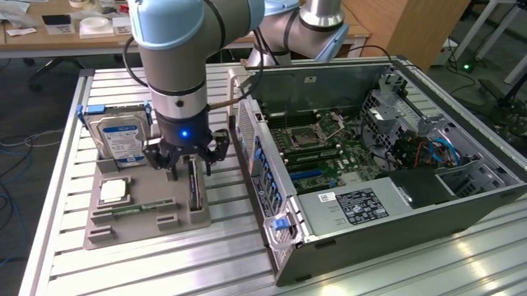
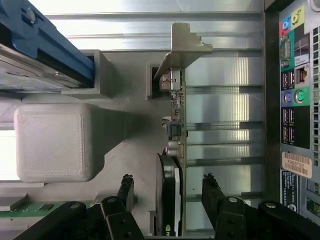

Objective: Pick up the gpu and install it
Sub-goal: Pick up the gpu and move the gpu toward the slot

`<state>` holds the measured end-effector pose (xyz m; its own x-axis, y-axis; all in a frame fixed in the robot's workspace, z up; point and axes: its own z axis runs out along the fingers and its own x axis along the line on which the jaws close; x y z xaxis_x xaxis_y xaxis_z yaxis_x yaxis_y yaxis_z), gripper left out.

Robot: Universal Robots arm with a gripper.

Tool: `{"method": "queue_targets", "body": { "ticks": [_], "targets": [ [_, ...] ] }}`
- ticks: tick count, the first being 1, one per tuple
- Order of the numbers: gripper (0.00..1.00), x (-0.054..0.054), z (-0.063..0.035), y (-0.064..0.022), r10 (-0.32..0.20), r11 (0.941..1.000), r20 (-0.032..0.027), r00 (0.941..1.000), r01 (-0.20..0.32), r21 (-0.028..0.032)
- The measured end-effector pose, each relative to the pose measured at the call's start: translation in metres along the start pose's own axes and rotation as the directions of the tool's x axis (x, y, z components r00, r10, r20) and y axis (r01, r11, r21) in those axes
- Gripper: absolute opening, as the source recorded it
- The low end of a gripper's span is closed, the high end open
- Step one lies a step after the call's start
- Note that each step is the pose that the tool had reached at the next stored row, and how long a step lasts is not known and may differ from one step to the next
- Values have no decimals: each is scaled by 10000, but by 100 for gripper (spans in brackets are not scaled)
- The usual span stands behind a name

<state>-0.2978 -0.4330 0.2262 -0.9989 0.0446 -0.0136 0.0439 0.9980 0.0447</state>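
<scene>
The gpu (image 1: 195, 192) stands on its long edge in a slot of the grey holder tray (image 1: 123, 233), beside the open computer case (image 1: 371, 203). My gripper (image 1: 189, 161) hangs straight above it, open, one finger on each side of the card. In the wrist view the gpu (image 2: 178, 125) shows its green board edge, black cooler and silver end bracket (image 2: 182, 47). The card runs between the black fingertips (image 2: 125, 192), with a gap on both sides. My gripper (image 2: 169, 195) holds nothing.
The holder tray also carries a silver hard drive with a blue label (image 1: 120, 139), a square processor (image 1: 113, 190) and a narrow memory stick (image 1: 140, 208). The case's motherboard (image 1: 321, 148) lies exposed. Its rear port panel (image 2: 295, 100) is close beside the card. The slatted aluminium table (image 1: 165, 271) lies beneath.
</scene>
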Motion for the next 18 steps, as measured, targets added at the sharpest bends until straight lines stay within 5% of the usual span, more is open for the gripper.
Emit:
{"method": "queue_targets", "body": {
  "ticks": [9, 17, 18],
  "targets": [
    [66, 2, 164, 20, -3, 10000, 0, 10000, 3, 6],
    [65, 3, 174, 20, -2, 10000, 1, 10000, 2, 14],
    [58, 3, 174, 20, -2, 10000, 1, 10000, 2, 16]
  ]
}}
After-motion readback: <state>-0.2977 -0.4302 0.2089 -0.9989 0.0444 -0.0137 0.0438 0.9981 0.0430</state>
